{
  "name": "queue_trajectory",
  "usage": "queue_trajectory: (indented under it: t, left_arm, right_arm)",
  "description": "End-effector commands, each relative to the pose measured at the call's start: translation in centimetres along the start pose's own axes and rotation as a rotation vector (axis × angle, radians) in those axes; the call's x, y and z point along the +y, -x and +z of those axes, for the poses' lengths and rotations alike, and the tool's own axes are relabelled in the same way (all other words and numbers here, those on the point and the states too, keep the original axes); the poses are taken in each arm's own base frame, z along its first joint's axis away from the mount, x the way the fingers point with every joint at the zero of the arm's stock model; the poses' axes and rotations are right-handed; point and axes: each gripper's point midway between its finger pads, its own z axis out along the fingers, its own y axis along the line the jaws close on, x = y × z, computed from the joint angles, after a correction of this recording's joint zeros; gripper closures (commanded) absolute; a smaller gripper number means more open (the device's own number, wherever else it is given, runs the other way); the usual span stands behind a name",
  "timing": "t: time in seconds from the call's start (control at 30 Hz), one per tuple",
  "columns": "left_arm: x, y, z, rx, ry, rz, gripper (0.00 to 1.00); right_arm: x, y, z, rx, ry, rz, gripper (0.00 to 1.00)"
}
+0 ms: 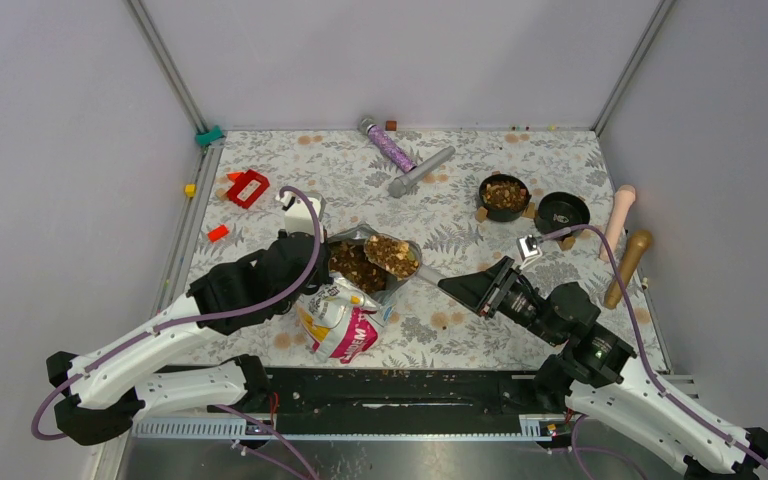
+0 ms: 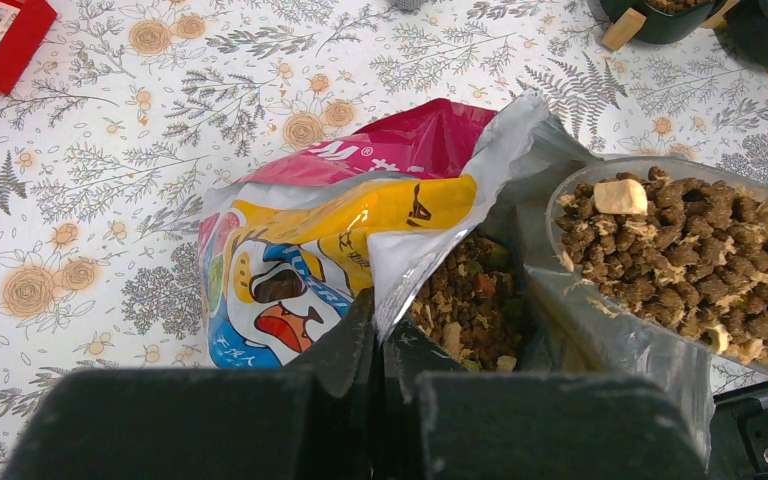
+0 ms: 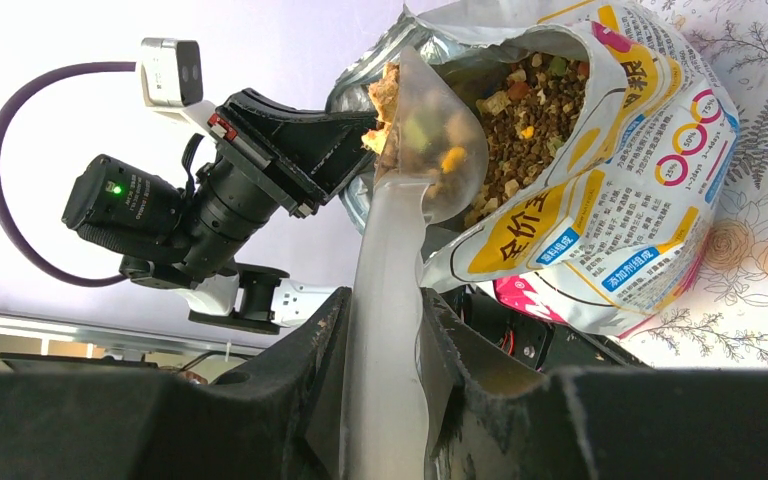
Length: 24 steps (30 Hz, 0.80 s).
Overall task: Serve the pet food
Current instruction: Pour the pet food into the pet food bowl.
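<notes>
Right gripper (image 3: pixel 385 335) clamped on translucent scoop (image 3: pixel 430 150) handle. Scoop bowl, heaped with kibble (image 3: pixel 530 120), sits at open bag (image 3: pixel 610 230) mouth. Left gripper (image 3: pixel 350 125) pinches bag rim beside it.

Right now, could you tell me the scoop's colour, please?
Translucent greyish-white scoop, clearest in the right wrist view.

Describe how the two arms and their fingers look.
Both arms match: the left arm and right arm have white shells near the base, black joints and wrists further out. A purple cable loops along each. The left gripper and right gripper have matte black, wedge-shaped fingers. A green light glows on the left arm.
</notes>
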Motion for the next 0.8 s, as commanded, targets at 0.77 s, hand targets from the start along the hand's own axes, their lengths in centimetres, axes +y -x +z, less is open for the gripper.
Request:
queue_trajectory:
  t: [0.77]
  left_arm:
    - [-2.4,3.8,-0.8,-0.12,-0.09,-0.127,1.0]
  right_arm:
    - [5.3,5.1,-0.7,-0.224,0.106,-0.048,1.0]
